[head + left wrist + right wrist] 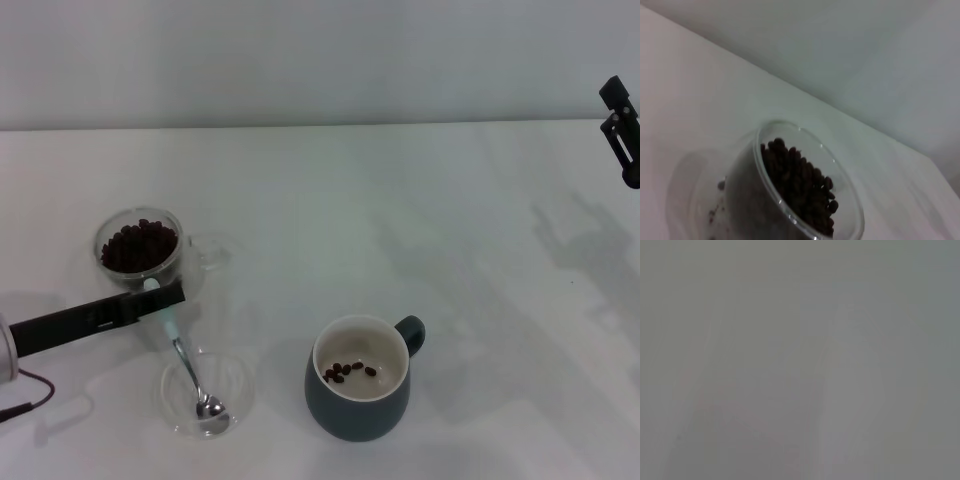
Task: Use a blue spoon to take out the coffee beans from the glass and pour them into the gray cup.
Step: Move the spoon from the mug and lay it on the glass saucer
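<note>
Dark brown coffee beans [139, 246]; blue-gray cup [357, 400], cream inside; pale-blue spoon [186, 352] handle.

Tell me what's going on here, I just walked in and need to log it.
The left gripper is at the blue spoon, whose bowl rests in a clear saucer. The glass just behind is full of coffee beans; a few lie in the gray cup too. The right gripper is parked at the far right.

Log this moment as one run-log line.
left gripper: at spoon handle, spoon bowl in saucer | right gripper: parked far right | glass: full of beans | gray cup: few beans
</note>
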`<state>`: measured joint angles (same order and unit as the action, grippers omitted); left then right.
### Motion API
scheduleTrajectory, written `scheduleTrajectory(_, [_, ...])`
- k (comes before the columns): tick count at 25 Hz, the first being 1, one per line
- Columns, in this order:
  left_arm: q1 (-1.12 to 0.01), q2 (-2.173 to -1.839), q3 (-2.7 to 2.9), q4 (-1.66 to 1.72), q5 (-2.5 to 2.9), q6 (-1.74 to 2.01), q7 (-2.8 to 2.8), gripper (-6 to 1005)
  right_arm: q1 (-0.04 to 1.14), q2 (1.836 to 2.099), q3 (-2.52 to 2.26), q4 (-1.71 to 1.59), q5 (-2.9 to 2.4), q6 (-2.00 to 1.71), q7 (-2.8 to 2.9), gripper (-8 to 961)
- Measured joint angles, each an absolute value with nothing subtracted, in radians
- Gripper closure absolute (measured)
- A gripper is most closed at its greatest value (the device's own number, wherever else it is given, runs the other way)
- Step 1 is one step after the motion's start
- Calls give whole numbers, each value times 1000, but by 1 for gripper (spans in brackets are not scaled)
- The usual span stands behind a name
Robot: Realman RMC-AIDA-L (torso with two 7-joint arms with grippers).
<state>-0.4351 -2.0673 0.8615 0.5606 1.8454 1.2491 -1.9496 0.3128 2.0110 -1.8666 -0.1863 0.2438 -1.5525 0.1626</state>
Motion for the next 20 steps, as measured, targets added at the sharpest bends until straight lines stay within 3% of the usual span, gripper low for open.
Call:
scheduleTrajectory(2, [-435, -2067, 862, 553, 1846, 1240, -1950, 855, 313, 2011, -1867, -185, 244, -1553, 163, 349])
scheduleTrajectory(7, [-427, -2068, 857, 546, 1845, 1222, -1949, 654, 313, 2011, -1867, -183, 244, -1552, 163, 349])
scheduleTrajectory(10, [-420, -2068, 856, 548, 1842, 1210, -1948, 459, 313, 2010, -1867, -183, 244, -1552, 163, 349])
scheduleTrajectory(20, [-380, -2070, 856, 569, 1833, 1212, -1921, 391, 304, 2009, -1857, -182, 244, -1552, 163, 349])
